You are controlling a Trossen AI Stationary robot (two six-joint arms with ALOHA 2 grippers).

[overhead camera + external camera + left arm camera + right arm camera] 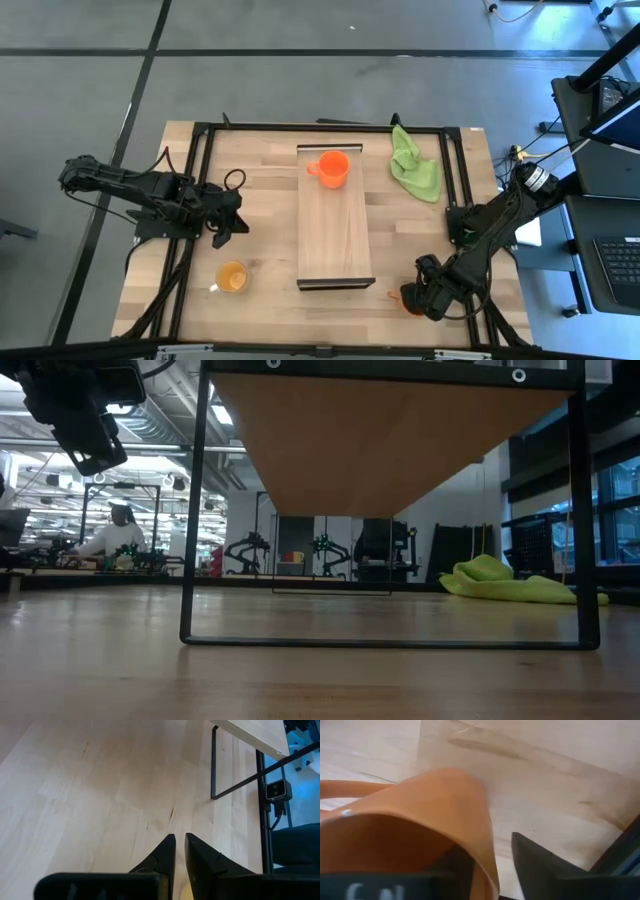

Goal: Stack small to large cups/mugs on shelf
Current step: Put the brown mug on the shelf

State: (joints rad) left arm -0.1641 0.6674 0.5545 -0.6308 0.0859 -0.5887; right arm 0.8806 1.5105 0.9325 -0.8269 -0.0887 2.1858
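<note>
The bright orange mug (333, 168) stands on the far end of the light-wood shelf (335, 235), a board raised on a thin black frame (190, 540). The yellow-orange mug (232, 277) stands on the table left of the shelf's near end. My right gripper (418, 295) is at the table's near right, open at the brown-orange mug (420, 815). My left gripper (236, 222) is part open and empty, above the table left of the shelf and a little beyond the yellow-orange mug. My right gripper is open around the brown-orange mug's wall at the rim (482, 845), with one finger (455, 862) inside the mug and the other finger (535, 860) outside it. Whether the mug's bottom is on the table, I cannot tell.
A green cloth (413, 165) lies crumpled at the table's far right, beside the shelf; it also shows in the low view (500, 580). Black frame rails (190, 200) run along the table's left, right and far sides. A person sits at a bench far behind the table (115, 535).
</note>
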